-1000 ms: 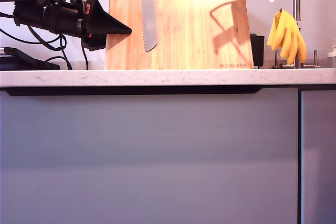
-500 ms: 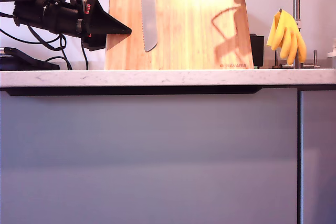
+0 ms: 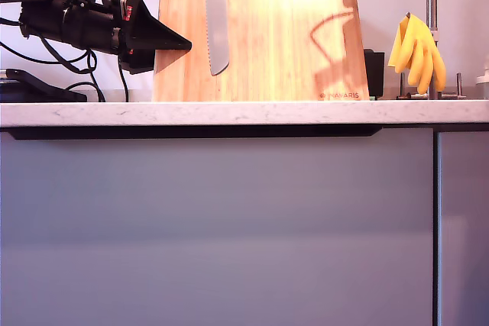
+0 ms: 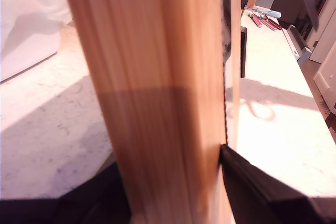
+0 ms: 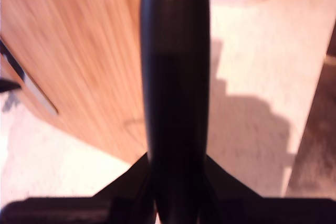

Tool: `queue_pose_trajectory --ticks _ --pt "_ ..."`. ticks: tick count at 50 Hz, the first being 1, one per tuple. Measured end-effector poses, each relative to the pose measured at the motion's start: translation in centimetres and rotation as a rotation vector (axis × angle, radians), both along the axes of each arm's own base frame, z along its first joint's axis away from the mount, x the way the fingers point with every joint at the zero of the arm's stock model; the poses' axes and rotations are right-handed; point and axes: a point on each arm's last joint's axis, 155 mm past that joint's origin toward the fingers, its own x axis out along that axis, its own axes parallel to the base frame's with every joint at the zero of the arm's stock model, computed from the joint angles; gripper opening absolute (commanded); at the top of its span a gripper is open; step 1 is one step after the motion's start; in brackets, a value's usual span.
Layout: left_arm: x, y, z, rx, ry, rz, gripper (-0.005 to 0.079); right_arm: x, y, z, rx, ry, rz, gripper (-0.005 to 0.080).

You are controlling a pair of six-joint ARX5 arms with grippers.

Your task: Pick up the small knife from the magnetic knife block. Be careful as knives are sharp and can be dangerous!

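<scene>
1. The first gripper (image 3: pixel 172 42) is clamped on the block (image 3: pixel 260 28). Its black jaws are closed on the block's side edge, at the exterior view's left. The first wrist view shows one finger (image 4: pixel 247 187) on each face with the wood between them.
2. The second gripper (image 5: pixel 176 166) is closed around a black round handle, the small knife (image 5: pixel 175 77). The handle runs straight out from between the jaws.
3. The small knife is off the block and up in the air. In the exterior view a dark bit of gripper or handle shows at the top edge, past the block's upper corner on that view's right. The blade is seen beside it, blurred grey.
4. The block stands upright on the worktop (image 3: pixel 229 113).
5. The bread knife (image 3: pixel 216 13) is flat on the block's face, tip down, with its serrated edge toward the exterior view's left.
6. Writing: small red "NAVARIS" sits at the block's lower corner on the exterior view's right. A red label on the first gripper's body is too small to read, and a green light is lit on that arm.
7. Yellow gloves (image 3: pixel 416 51) hang on the tap (image 3: pixel 432 5), toward the worktop's end at the exterior view's right.
</scene>
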Motion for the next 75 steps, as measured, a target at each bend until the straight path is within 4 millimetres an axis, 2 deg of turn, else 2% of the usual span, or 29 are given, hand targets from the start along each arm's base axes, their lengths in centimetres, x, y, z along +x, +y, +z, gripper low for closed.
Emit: queue_pose_trajectory --ticks 13,32,56,64,75 --pt "0.0 0.0 0.0 0.0 0.0 0.001 -0.0024 0.3 -1.8 -0.1 0.0 0.006 -0.042 -0.0013" --pt "0.0 0.0 0.0 0.0 0.0 0.001 -0.0024 1.5 -1.5 1.2 0.007 -0.066 -0.036 -0.0013" --pt "0.0 0.1 0.0 0.001 0.0 0.002 -0.0024 1.6 -1.3 1.9 0.016 -0.096 -0.027 -0.0013" --pt "0.1 0.1 0.0 0.001 0.0 0.002 -0.0024 1.5 -1.3 3.6 0.022 -0.157 -0.026 -0.0013" --pt "0.1 0.1 0.0 0.001 0.0 0.004 -0.0024 -1.5 -1.5 7.8 0.031 -0.258 -0.025 -0.0013"
